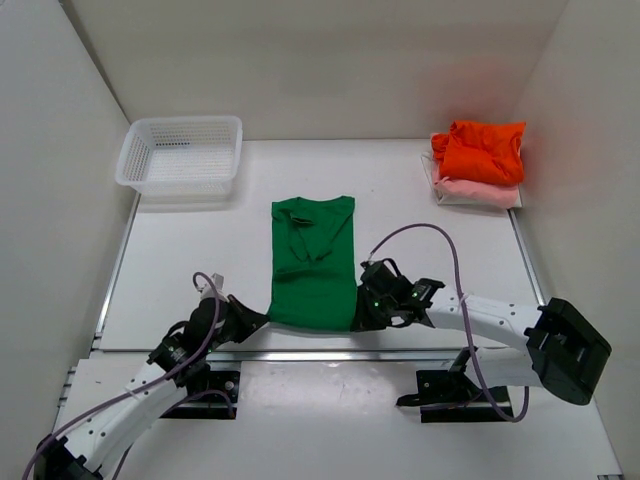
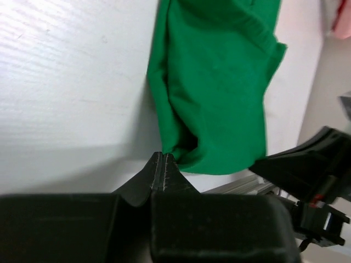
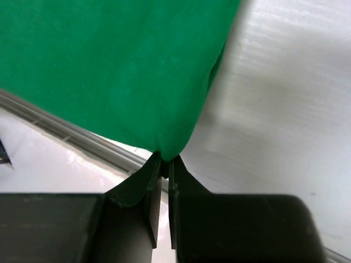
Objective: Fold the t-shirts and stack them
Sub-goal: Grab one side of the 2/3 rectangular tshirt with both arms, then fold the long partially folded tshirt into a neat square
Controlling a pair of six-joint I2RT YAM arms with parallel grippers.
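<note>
1. Top view: three shirts on a white table.
   - One green shirt lies flat in the middle as a long strip, its collar toward the far side and its hem at the near edge.
   - One orange shirt sits folded on top of one pink shirt in the far right corner.
   - One white mesh basket stands in the far left corner, well apart from the shirts.
   - Two arms reach in from the near edge. The left claw is at the hem's left corner and the right claw at its right corner.
2. Left wrist view: the left claw has its fingers pressed together. The green shirt meets their tips, and they seem to pinch its corner, though the cloth between them is hard to see.
3. Right wrist view: the right claw pinches the edge of the green shirt, and the cloth rises in a peak from its tips.
</note>
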